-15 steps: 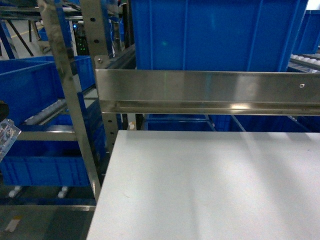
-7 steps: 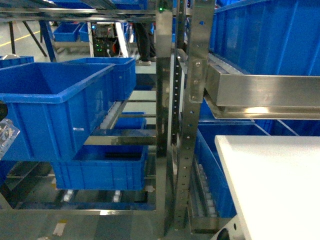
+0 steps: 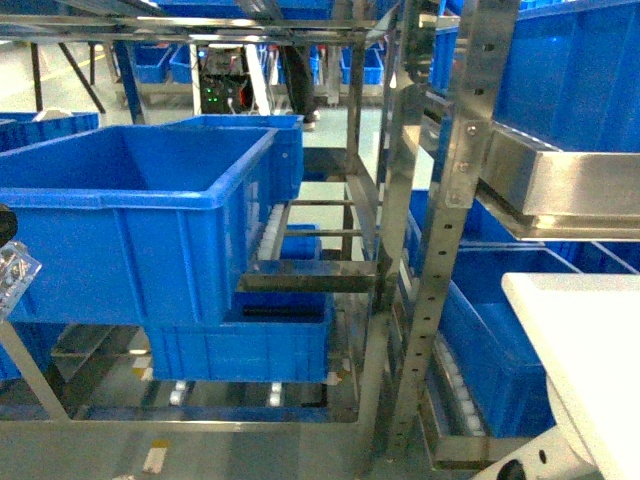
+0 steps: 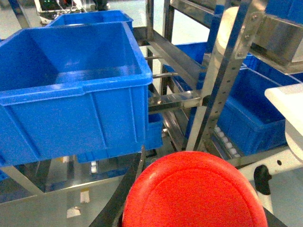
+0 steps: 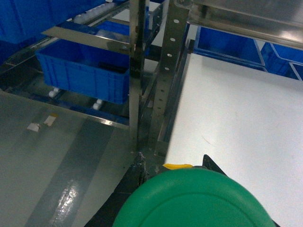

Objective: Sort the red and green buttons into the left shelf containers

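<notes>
**Both buttons in hand, neither yet in a tub**

The left gripper point(image 4: 189, 208) is clamped around the red button point(image 4: 194, 191): its domed cap fills the bottom of the left wrist view, with a dark finger point(image 4: 118, 198) hugging its left edge. The right gripper point(image 5: 194, 203) holds the green button point(image 5: 196, 201) in the same way, its cap filling the bottom of the right wrist view with a dark finger point(image 5: 125, 189) beside it, above grey floor point(image 5: 57, 161) and the edge of a white table point(image 5: 236, 104).

In the head view the left shelf point(image 3: 430, 250), a steel rack with perforated uprights, stands ahead, with a large deep blue tub point(image 3: 130, 230) on its upper level; the part of its inside that shows holds nothing. A second deep tub point(image 3: 245, 145) sits just behind it, and a lower blue bin point(image 3: 240, 345) rests underneath. At the left edge a translucent block point(image 3: 15, 275) shows, a fixed fitting in the view.

As a judgement, pickup is done for both colours, and the drops are all that remain. The red button hangs short of the front tub's rim point(image 4: 75, 90), below and in front of it, so the arm needs to lift and reach forward before releasing. The green button is well apart from any tub and needs carrying across.
</notes>
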